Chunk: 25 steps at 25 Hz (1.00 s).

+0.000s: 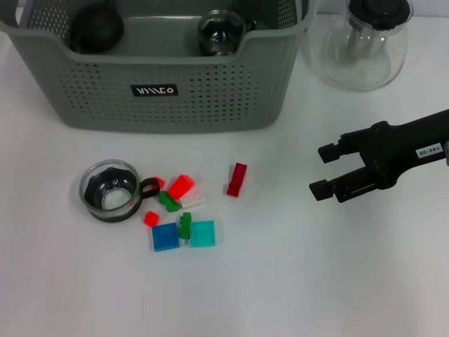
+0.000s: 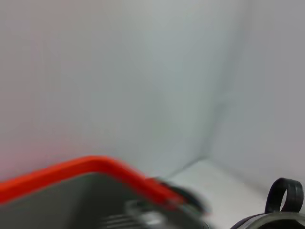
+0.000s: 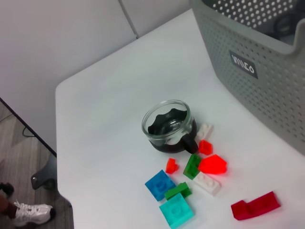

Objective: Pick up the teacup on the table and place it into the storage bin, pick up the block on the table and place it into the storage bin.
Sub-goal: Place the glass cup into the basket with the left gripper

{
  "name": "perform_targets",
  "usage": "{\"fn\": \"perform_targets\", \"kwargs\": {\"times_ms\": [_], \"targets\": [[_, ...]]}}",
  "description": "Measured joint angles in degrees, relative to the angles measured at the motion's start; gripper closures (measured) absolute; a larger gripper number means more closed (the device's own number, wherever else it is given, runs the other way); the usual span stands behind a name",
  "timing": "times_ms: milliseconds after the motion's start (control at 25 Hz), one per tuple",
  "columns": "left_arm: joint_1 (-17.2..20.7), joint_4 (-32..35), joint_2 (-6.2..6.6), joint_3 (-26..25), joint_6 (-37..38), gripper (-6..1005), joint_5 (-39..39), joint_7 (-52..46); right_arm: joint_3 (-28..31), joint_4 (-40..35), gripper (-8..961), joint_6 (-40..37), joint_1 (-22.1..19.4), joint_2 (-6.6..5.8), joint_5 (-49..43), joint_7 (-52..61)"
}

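Observation:
The teacup (image 1: 110, 189) is a clear glass cup with a dark lower part and a black ring handle. It stands upright on the white table, left of centre, and also shows in the right wrist view as teacup (image 3: 169, 126). Beside it lie several small blocks, among them a dark red block (image 1: 236, 179), a bright red block (image 1: 180, 186), a blue block (image 1: 165, 236) and a cyan block (image 1: 203, 233). The grey-green storage bin (image 1: 168, 91) stands behind them. My right gripper (image 1: 323, 170) hovers open and holds nothing, to the right of the dark red block. My left gripper is out of view.
A clear glass teapot with a black lid (image 1: 365, 42) stands right of the bin. Inside the bin are a dark round object (image 1: 95, 28) and a glass cup (image 1: 221, 31). The left wrist view shows a blurred orange-red edge (image 2: 95, 167) and a black ring (image 2: 284, 194).

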Motion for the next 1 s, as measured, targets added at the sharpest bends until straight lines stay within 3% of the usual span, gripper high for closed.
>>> {"fn": "perform_targets", "kwargs": {"times_ms": [160,320,480,640,1000], "targets": [[-4.92,-3.67,2.08,9.55,-12.50,955,11.51,-6.89,0.74,0.84,22,0.02,-0.12,-0.11,-0.01,0.24],[-10.69,-10.52,2.56,13.47,-18.28,956,22.22,-10.53,1.02,1.18,22,0.08,-0.12,-0.16,-0.08,0.26],[-15.85,-19.35,1.81,13.56,-24.16,955,32.54,-12.77,1.04,1.20,23,0.16,-0.13,-0.23,-0.19,0.27],[-18.29,-25.75,0.60,14.11,-29.87,955,39.32,-14.77,1.04,1.27,24,0.16,-0.19,-0.27,-0.25,0.10],[-18.94,-33.40,-1.02,19.08,-38.61,956,41.35,-17.52,1.21,1.61,24,1.14,-0.21,-0.08,-1.85,-0.22]]}}
